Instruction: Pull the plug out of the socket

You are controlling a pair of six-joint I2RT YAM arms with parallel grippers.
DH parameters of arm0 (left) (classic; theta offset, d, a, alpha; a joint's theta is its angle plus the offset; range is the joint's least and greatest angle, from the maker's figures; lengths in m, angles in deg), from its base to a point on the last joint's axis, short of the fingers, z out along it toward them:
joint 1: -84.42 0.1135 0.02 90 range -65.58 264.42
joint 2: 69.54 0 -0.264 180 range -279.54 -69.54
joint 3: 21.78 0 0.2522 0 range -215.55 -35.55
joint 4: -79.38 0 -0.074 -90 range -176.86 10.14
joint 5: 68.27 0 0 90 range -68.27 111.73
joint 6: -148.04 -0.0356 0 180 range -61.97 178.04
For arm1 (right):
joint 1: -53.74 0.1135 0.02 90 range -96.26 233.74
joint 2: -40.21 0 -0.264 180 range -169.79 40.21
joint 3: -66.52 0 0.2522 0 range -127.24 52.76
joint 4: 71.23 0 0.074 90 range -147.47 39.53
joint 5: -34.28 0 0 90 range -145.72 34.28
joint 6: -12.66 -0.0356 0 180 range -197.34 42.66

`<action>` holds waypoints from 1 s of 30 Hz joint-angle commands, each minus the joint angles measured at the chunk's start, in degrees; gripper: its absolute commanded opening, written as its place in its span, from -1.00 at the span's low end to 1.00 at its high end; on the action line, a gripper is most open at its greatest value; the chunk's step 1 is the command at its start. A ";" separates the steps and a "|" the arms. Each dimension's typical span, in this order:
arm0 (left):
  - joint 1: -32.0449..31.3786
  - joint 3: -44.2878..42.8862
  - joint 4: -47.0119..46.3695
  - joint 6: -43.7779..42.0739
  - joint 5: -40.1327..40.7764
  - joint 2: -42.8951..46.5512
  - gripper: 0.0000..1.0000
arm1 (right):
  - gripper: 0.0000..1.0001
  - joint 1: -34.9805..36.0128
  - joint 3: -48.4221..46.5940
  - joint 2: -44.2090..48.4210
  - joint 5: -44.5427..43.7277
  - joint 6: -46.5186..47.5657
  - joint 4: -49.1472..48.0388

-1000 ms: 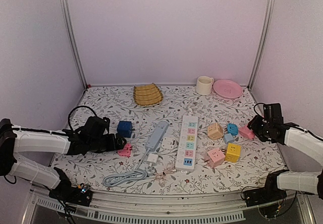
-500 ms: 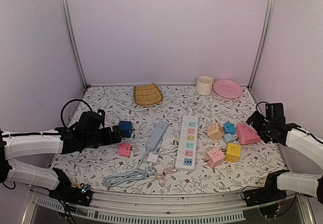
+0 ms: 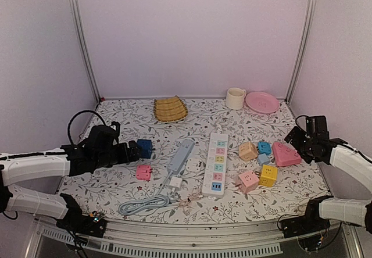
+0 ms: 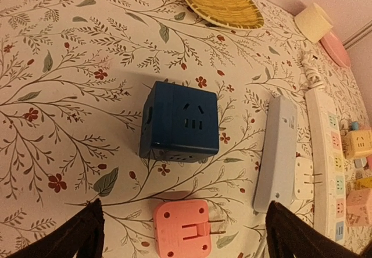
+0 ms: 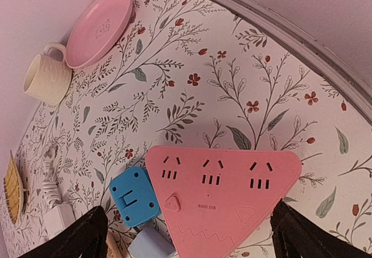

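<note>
Two grippers, both spread wide, nothing held. The left gripper (image 3: 132, 151) sits just left of the blue cube adapter (image 4: 180, 121), and a pink plug (image 4: 183, 235) lies flat on the near side of that cube. The right gripper (image 3: 292, 141) is at the right edge by the pink triangular socket block (image 5: 224, 197), which lies flat and is not gripped.

Target is the socket (image 3: 218, 164), the pink triangular block the right gripper has just let go; the long white strip with pastel panels is mid-table between the arms. Its long axis runs near-to-far with a slight tilt, cord (image 4: 308, 78) at the far end, blue panel at the near end. From the left gripper it lies to the right, with the grey-blue strip (image 3: 181, 156) in between and roughly parallel to it. From the right gripper it lies to the left, behind a cluster of cubes: beige cube (image 3: 247, 150), yellow cube (image 3: 268, 175), pink cube (image 3: 248, 181). My call is that the right arm is marginally nearer the strip, but it's close to even.

The top view shows no plug standing in the pink block. A small white plug (image 4: 302, 178) lies loose between the two strips, prongs toward the white one, not inserted. So the pull looks done to me, or any plug left in is too small to make out. If another pull is needed, I'd pull straight off the block's face.
</note>
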 commanded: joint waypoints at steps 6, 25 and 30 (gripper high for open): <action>0.80 -2.49 -2.67 -2.61 0.98 -0.26 0.94 | 0.98 -0.42 -2.85 -0.91 2.33 3.91 -0.12; 8.72 -5.99 -8.56 -10.60 2.57 -0.99 0.94 | 0.98 -0.25 -3.67 -7.34 0.60 18.42 -22.12; 11.64 -6.56 -9.47 -11.96 2.95 -1.88 0.94 | 0.98 -0.29 6.54 -6.82 -4.89 28.22 -46.70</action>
